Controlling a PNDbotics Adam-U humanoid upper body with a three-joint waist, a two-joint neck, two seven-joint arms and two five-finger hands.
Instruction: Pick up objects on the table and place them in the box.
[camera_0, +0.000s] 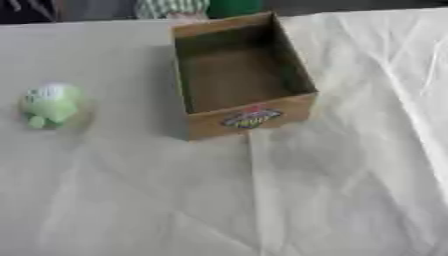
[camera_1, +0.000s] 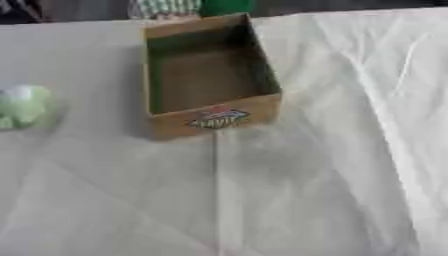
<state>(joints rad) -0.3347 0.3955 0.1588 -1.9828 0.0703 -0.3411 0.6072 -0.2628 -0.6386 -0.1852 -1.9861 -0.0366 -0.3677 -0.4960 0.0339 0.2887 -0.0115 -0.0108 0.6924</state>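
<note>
Sitting open-topped on the cloth-covered worktop is a cardboard box with a printed label on its near wall; a pale green toy lies well apart at its nine o'clock; neither hand shows in either view.

No part of the robot's body visible.
</note>
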